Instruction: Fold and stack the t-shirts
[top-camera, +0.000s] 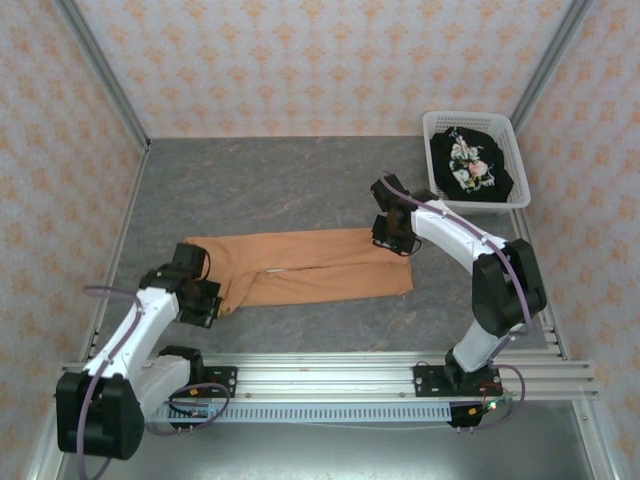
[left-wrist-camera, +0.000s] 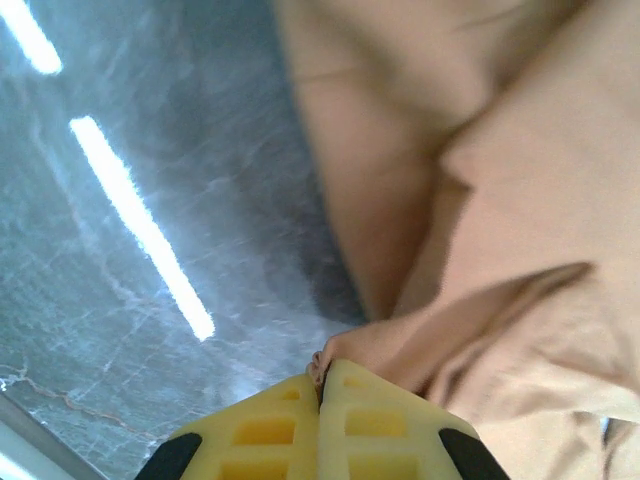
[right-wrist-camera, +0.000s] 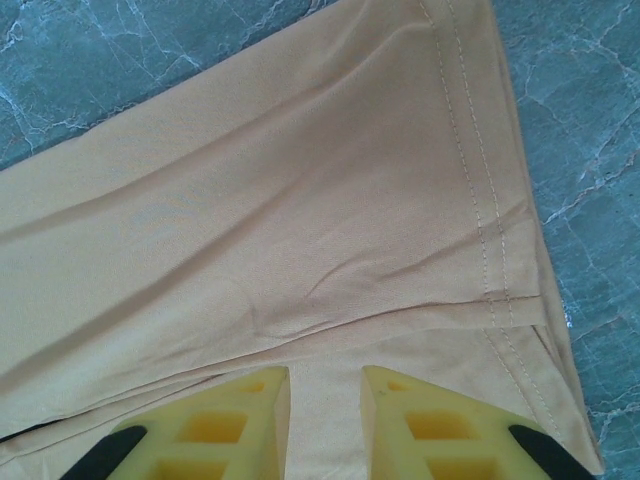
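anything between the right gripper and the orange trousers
Nothing visible. The right gripper is open directly over the orange trousers, near their stitched hem, with only bare cloth below its fingers.

We find bare grey marbled tabletop behind the orange-tan cloth trousers; a white lattice basket blocks the far-right corner.

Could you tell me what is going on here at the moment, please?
Two robot arms are working on a pair of orange-tan trousers that lies lengthwise across the grey table. The left gripper has its jaws shut on a pinch of cloth at the trousers' left end. The right gripper sits over the right end near the stitched hem, jaws open. A black floral t-shirt lies in the white basket at the far right, not yet stacked.
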